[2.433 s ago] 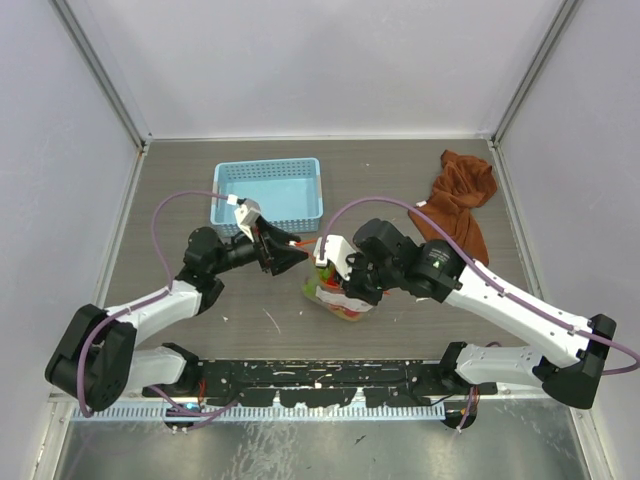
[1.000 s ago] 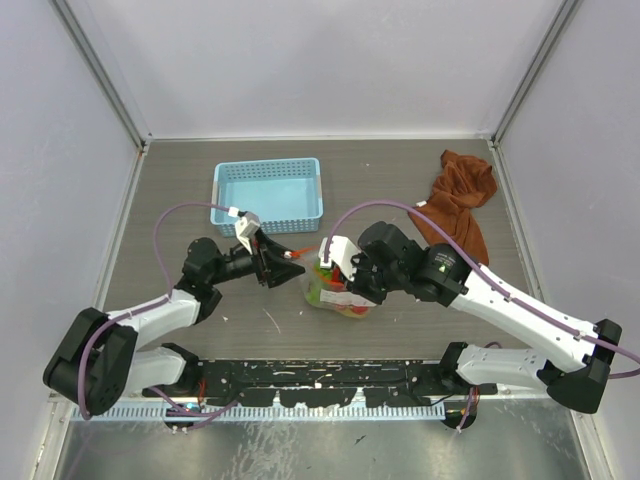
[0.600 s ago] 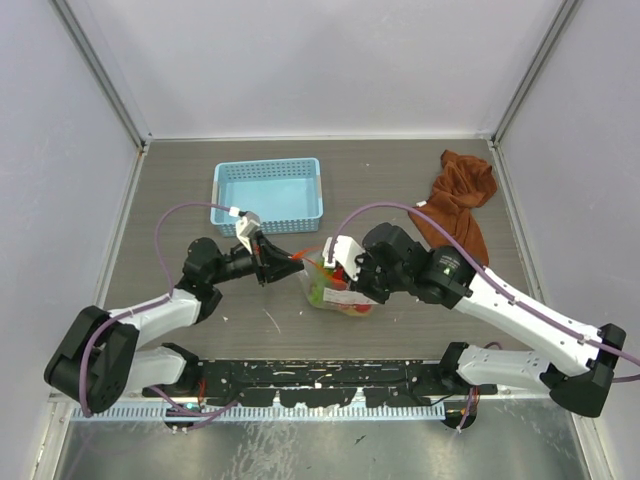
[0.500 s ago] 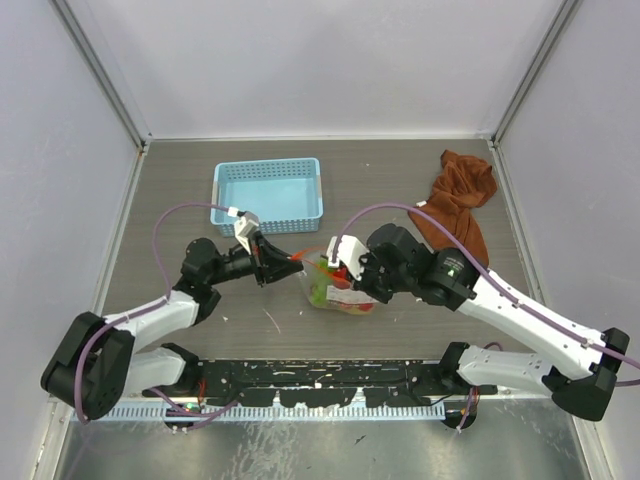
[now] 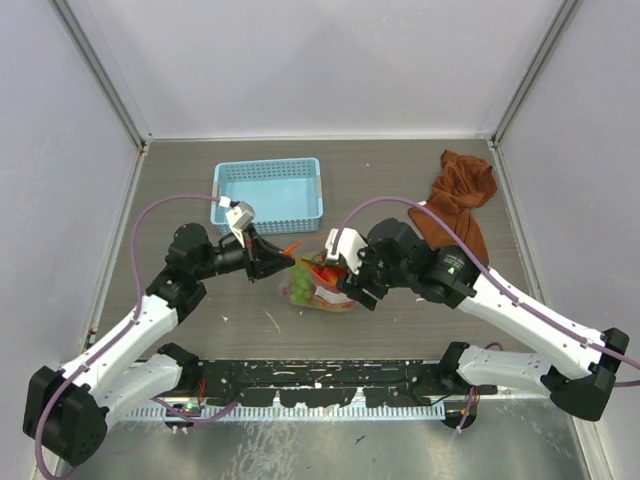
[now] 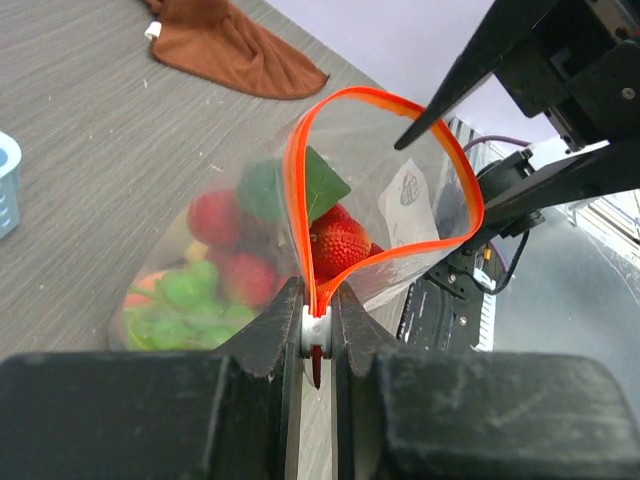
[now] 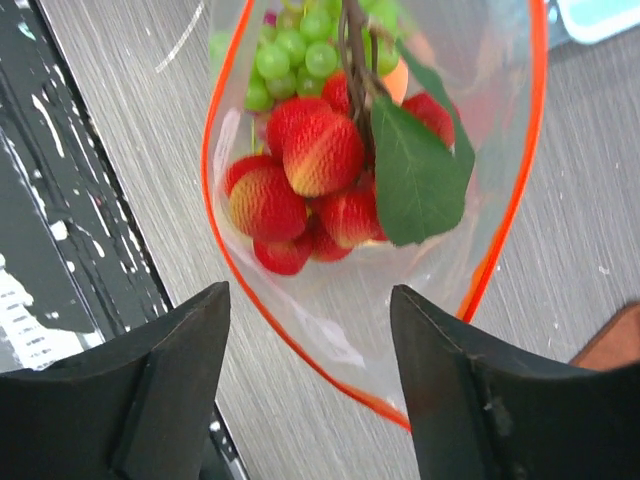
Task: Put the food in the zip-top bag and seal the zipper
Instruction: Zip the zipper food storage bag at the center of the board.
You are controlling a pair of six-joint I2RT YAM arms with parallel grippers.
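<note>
– Centre of the overhead frame: bag status?
– zip-top bag (image 5: 312, 292) rests on the table (image 5: 400, 170), zipper (image 6: 470, 190) looped open. Food inside: strawberries (image 7: 310, 150), green grapes (image 7: 290, 50), leaf (image 7: 415, 180). My left gripper (image 6: 316, 340) is clamped on the zipper's white slider end. My right gripper (image 7: 307, 290) is spread wide over the mouth, gripping nothing.
– Label?
– White label (image 6: 405, 200), round dark mark. Print too small to read.
</note>
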